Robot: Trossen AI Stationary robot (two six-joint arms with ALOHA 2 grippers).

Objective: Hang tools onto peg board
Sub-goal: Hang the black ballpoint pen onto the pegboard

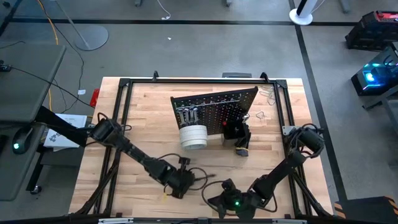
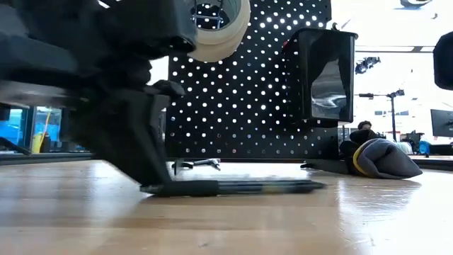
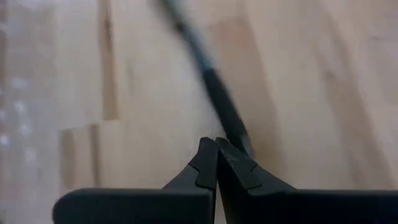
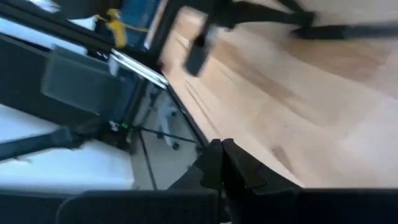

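On peg board (image 1: pixel 217 106): 1 tape-roll stack (image 1: pixel 193 137), 1 bin (image 2: pixel 325 74); 1 screwdriver (image 2: pixel 241 187) on table.

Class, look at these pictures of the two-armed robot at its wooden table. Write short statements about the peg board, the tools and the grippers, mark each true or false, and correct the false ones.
1. The peg board stands upright on the table. True.
2. White tape rolls hang at the peg board. True.
3. The left gripper is wide open. False: its fingers are shut together.
4. The screwdriver hangs on the board. False: it lies on the table.
5. The right gripper holds a wrench. False: it is shut on nothing.
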